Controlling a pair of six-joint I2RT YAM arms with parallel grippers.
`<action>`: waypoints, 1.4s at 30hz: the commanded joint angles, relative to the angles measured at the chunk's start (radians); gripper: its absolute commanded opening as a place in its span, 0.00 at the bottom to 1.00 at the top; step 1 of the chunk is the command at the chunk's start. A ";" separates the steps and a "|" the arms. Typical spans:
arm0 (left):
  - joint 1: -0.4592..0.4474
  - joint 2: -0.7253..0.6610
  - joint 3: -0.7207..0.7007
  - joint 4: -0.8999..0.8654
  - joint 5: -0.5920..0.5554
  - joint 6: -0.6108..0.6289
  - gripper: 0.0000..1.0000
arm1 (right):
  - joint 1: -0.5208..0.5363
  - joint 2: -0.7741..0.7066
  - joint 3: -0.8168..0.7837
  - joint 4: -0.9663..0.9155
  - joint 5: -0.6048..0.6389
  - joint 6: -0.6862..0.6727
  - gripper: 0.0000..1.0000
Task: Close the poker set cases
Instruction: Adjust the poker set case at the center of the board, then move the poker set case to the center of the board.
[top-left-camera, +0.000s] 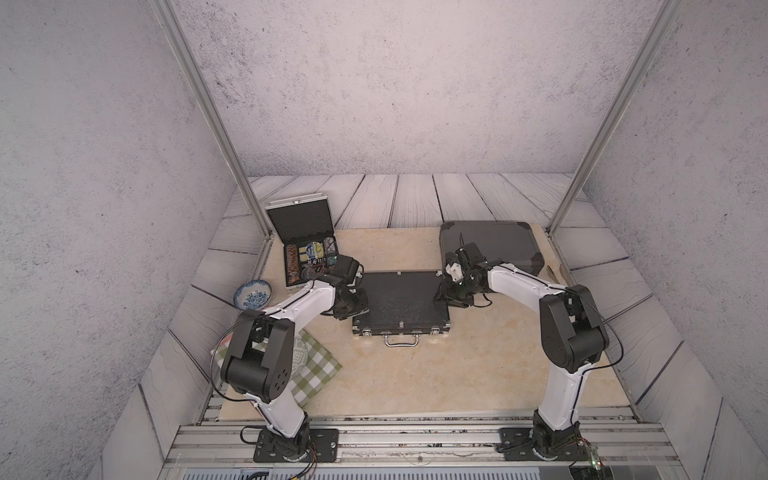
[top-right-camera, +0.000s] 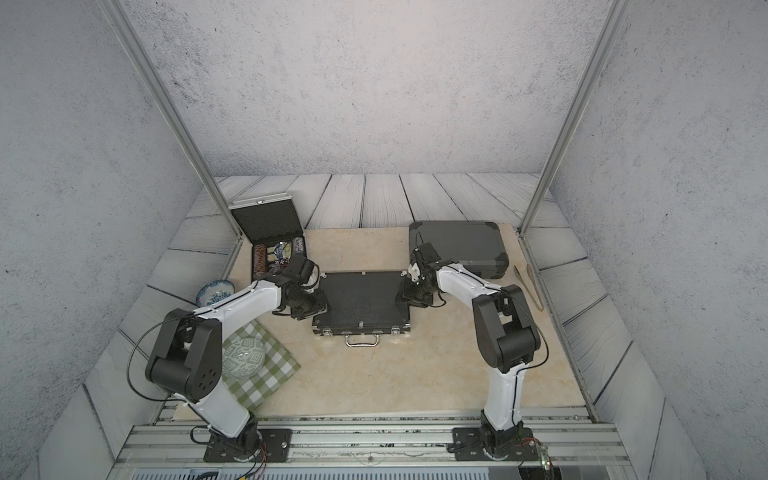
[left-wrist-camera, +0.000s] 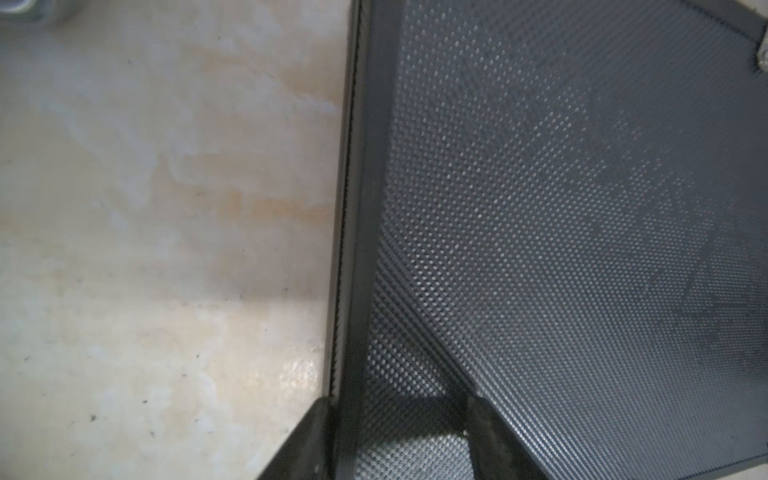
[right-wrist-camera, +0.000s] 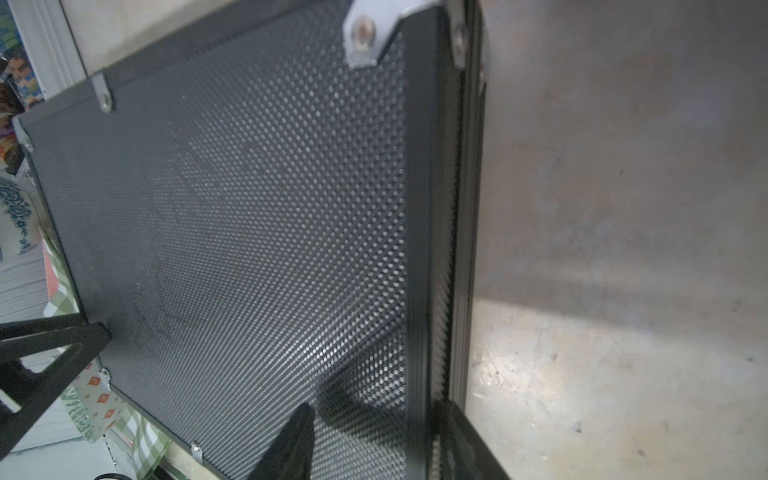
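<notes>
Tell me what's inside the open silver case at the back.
The silver case shows chip rows, cards and dice; its lid is black-lined. The left arm hides its near corner.

The beige tabletop (top-left-camera: 415, 374) bears a black case (top-left-camera: 401, 299), a larger grey case (top-left-camera: 498, 245), an open silver case (top-left-camera: 299, 224) and checked cloth (top-left-camera: 320, 368)

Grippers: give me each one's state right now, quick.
Left gripper: open, jaws straddling the left edge of the black dimpled poker case, holding nothing.
Right gripper: open, straddling that case's right edge, holding nothing.
</notes>
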 joint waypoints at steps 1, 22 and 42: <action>-0.022 0.014 0.004 -0.062 -0.069 0.015 0.62 | 0.022 -0.020 0.013 0.019 -0.066 -0.008 0.53; -0.403 -0.289 -0.072 -0.095 -0.177 -0.534 0.70 | -0.047 -0.272 -0.032 -0.131 0.076 -0.059 0.59; -0.520 -0.126 -0.290 0.483 -0.369 -1.257 0.84 | -0.047 -0.400 -0.224 -0.117 0.072 -0.048 0.57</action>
